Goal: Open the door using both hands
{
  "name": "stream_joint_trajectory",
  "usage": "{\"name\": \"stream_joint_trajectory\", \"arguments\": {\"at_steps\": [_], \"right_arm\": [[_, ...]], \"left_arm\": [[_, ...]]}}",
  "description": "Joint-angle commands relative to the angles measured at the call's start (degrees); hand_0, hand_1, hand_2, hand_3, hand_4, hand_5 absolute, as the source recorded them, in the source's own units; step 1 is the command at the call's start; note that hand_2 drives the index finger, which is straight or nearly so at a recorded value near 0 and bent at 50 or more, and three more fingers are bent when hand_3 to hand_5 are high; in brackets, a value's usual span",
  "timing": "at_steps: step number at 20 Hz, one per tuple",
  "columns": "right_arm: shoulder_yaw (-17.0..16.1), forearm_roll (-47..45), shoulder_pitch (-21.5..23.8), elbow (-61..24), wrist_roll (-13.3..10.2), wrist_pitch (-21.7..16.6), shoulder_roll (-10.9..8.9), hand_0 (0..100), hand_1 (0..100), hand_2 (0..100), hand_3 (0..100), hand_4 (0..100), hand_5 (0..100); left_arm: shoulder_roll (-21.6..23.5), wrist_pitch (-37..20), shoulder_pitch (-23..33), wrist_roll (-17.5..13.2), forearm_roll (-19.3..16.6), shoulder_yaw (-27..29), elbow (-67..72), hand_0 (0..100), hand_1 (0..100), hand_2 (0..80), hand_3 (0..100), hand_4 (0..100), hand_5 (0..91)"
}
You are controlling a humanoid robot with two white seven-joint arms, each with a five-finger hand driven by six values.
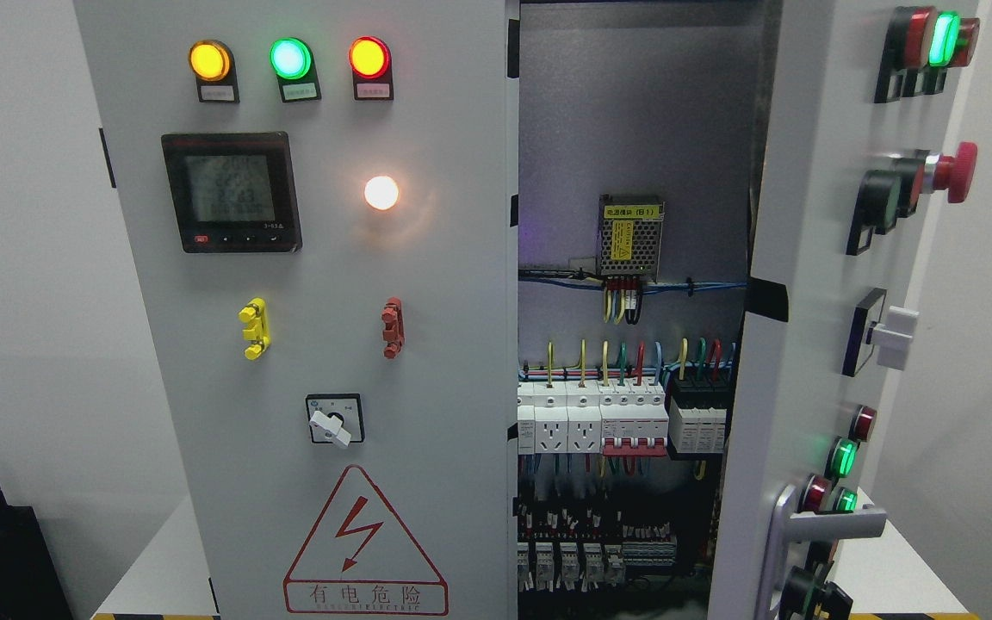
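Right door (784,284) swung wide at 3 o'clock, left door (306,344) shut and next; no fingers visible, state unknown.

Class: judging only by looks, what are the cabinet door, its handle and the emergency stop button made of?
Right door: probably painted sheet metal, matte pale grey, thin flat panel. Handle: metal, satin silver sheen. Emergency stop button: likely glossy red plastic, ribbed rim.
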Motion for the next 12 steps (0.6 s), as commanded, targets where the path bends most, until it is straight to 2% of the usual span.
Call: {"name": "stream_joint_trajectory", "arguments": {"at_steps": [1,4,5,7,9,12], "right_arm": [[0.0,0.0,0.0,0.0,0.0,0.0,-0.03,11,0,0,0,0,0],[0.0,0.0,0.0,0.0,0.0,0.0,0.06,11,0,0,0,0,0],[0.0,0.0,0.0,0.0,0.0,0.0,-0.03,11,0,0,0,0,0],[0.0,0.0,0.0,0.0,0.0,0.0,-0.03,11,0,0,0,0,0],[-0.1,0.0,0.0,0.0,-0.1,0.0,-0.03,11,0,0,0,0,0],[0.0,0.0,0.0,0.0,0.0,0.0,-0.03,11,0,0,0,0,0]], "left_arm": [[23.6,-9.3,6.4,0.1,18.6,14.9,-32.6,0,0,0.0,0,3,0.0],[36.1,-13.2,6.6,-1.0,36.4,21.0,-32.4,0,0,0.0,0,3,0.0],[39.1,-13.3,6.4,-1.4,40.9,23.4,-32.5,0,0,0.0,0,3,0.0],[44.9,-12.9,4.9,-1.4,47.5,26.3,-32.4,0,0,0.0,0,3,0.0],[50.3,-12.9,1.7,-1.9,53.1,26.4,-32.3,0,0,0.0,0,3,0.0],[55.6,-12.9,-2.9,-4.3,59.1,26.4,-32.3,0,0,0.0,0,3,0.0]]}}
